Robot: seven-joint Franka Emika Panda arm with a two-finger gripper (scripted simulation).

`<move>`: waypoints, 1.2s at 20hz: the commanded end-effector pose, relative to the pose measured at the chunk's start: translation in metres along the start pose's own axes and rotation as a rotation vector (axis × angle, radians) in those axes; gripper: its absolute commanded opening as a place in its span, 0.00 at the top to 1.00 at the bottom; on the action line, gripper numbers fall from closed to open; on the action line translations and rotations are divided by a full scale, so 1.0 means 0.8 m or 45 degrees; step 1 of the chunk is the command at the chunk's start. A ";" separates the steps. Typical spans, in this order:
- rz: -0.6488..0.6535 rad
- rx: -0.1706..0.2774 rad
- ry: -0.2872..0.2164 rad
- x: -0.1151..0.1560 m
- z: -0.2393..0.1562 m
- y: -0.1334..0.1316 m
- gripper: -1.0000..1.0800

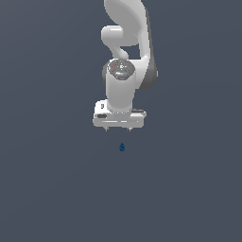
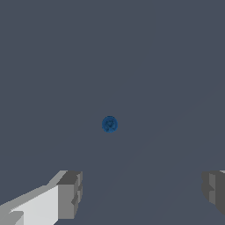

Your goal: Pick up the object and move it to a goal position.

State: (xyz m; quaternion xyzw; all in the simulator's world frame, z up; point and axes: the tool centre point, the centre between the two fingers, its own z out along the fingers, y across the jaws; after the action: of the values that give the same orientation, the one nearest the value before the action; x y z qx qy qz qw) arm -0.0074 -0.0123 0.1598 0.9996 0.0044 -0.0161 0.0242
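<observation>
Nearest the wrist camera are two grey fingers (image 2: 69, 195), one at each lower corner of that picture, standing far apart with a broad stretch of bare ground between them, so the claw is wide and holds nothing. Between and beyond those fingers, in the middle of the wrist view, lies the object (image 2: 109, 124), a single small dark blue rounded blob with a lighter blue mark on its top. It sits alone on the flat slate-grey floor (image 2: 167, 66), touching neither finger, with plain ground on every side of it out to the picture's borders. From the exterior view, the white arm (image 1: 124, 56) comes down from the upper edge, and the gripper (image 1: 118, 129) hangs at its lower end, its two short fingertips just showing under the broad white hand. The object (image 1: 122, 147) rests on the floor (image 1: 52, 179) just below the gripper in that view, apart from the fingertips with a clear gap between them, and roughly in line with the gap between the fingertips. No wall, rim or ledge shows in either picture; the floor runs unbroken to all four edges. By count: one arm, one gripper with two fingers, one blue object.
</observation>
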 end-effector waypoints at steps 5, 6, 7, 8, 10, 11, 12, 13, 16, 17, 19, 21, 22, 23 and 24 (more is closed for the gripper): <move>-0.025 0.002 0.004 0.002 -0.003 -0.007 0.04; -0.038 0.004 0.006 0.003 -0.005 -0.010 0.04; -0.053 0.005 0.008 0.005 -0.007 -0.015 0.04; -0.066 0.007 0.010 0.006 -0.009 -0.018 0.04; -0.082 0.008 0.013 0.007 -0.012 -0.023 0.04; -0.085 0.009 0.013 0.007 -0.013 -0.024 0.04; -0.085 0.009 0.013 0.007 -0.013 -0.024 0.04; -0.083 0.008 0.013 0.007 -0.012 -0.023 0.04; -0.088 0.009 0.013 0.008 -0.010 -0.023 0.04; -0.094 0.010 0.014 0.008 -0.009 -0.023 0.04; -0.110 0.012 0.015 0.009 -0.005 -0.023 0.04; -0.132 0.014 0.017 0.011 0.002 -0.023 0.04; -0.146 0.016 0.019 0.012 0.005 -0.024 0.04; -0.160 0.018 0.020 0.013 0.009 -0.024 0.04; -0.177 0.020 0.022 0.014 0.014 -0.024 0.04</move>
State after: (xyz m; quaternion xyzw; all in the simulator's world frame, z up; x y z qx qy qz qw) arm 0.0024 0.0064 0.1526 0.9977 0.0653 -0.0096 0.0164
